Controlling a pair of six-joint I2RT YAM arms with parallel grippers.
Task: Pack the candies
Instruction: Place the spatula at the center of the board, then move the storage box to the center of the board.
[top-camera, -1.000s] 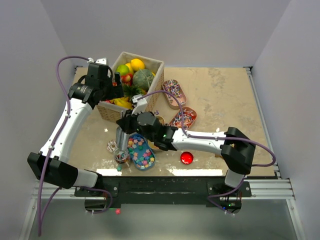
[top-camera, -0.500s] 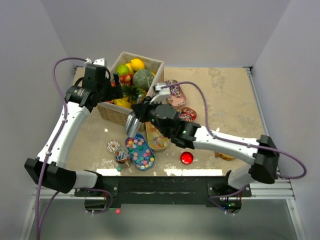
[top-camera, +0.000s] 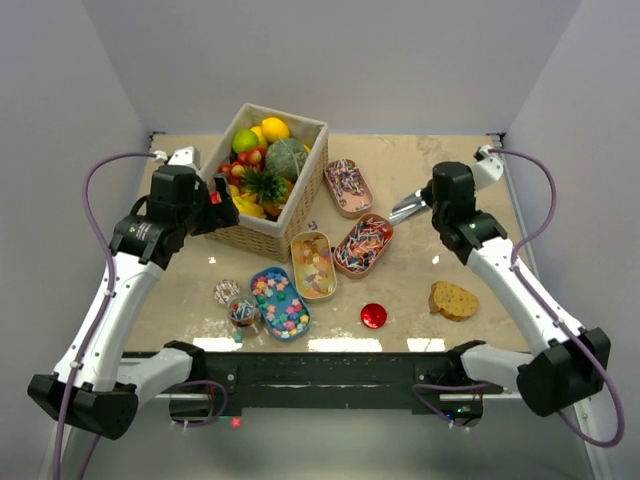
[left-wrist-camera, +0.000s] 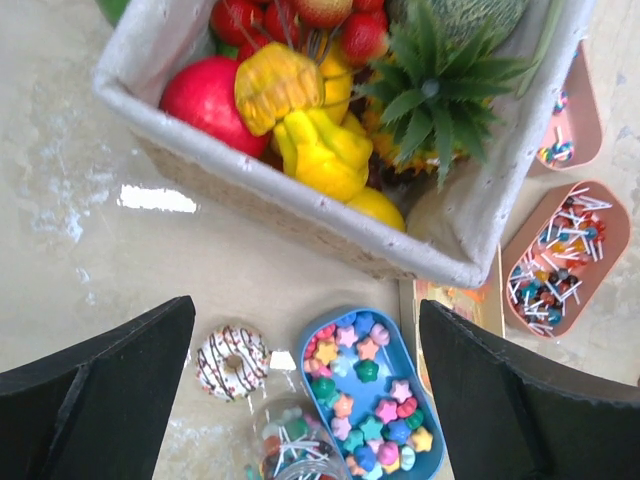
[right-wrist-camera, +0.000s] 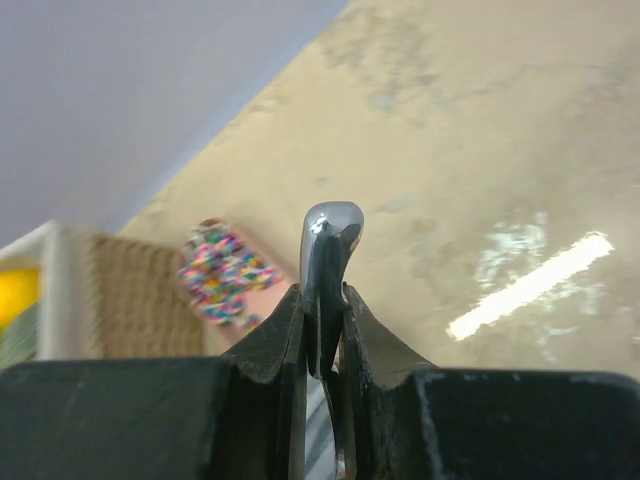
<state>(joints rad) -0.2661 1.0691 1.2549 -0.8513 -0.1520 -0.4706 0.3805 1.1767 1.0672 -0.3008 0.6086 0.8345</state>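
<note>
Candies lie in four trays: pastel stars in a blue tray (top-camera: 281, 303) (left-wrist-camera: 372, 395), orange-yellow gummies in a beige tray (top-camera: 313, 264), striped wrapped ones in a pink tray (top-camera: 362, 244) (left-wrist-camera: 566, 256), and multicoloured pieces in a second pink tray (top-camera: 347, 187) (right-wrist-camera: 224, 271). A small clear jar (top-camera: 242, 311) (left-wrist-camera: 292, 447) also holds candies. My left gripper (top-camera: 214, 197) (left-wrist-camera: 305, 335) is open and hangs high by the basket's left side, above the blue tray and jar. My right gripper (top-camera: 424, 203) (right-wrist-camera: 322, 312) is shut on a metal spoon (top-camera: 404, 209) (right-wrist-camera: 330, 245), off to the right of the trays.
A woven basket (top-camera: 262, 236) (left-wrist-camera: 300, 215) of toy fruit stands at the back left. A sprinkled doughnut (top-camera: 226, 291) (left-wrist-camera: 231, 361) lies beside the jar. A red ball (top-camera: 373, 315) and a slice of bread (top-camera: 454, 300) lie near the front edge.
My right arm swung from over the jar and trays to the far right, carrying the spoon. My left arm drew back slightly toward the front left, still open.
</note>
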